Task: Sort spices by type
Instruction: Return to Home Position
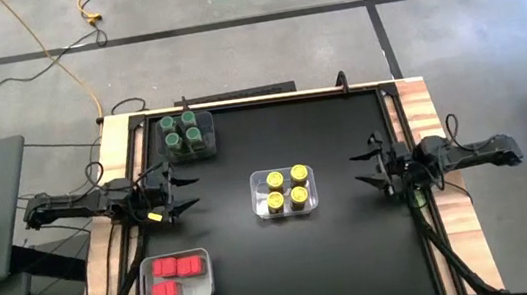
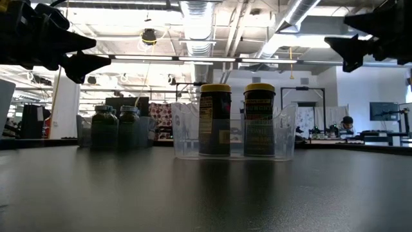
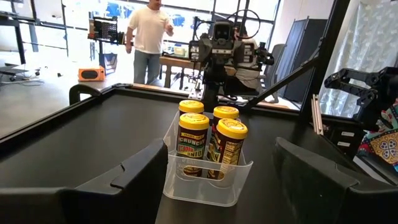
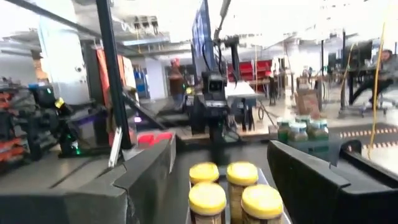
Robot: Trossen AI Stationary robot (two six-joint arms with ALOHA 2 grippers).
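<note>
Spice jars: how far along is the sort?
Looks done: yellow-lidded jars share the centre bin, green-lidded jars the top-left bin, red-topped jars the bottom-left bin. In hand: nothing; left pincer and right pincer hang open, empty. Left: no loose jar visible.

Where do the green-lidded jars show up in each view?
High view: green jars at upper left, near the table's corner.
Low view: green jars left of centre, far back on the table.
Left wrist view: not in it.
Right wrist view: green jars in the distance, beyond the yellow jars and apart from them.
Shared landmark: the yellow jars at mid-table, seen in all four views.
</note>
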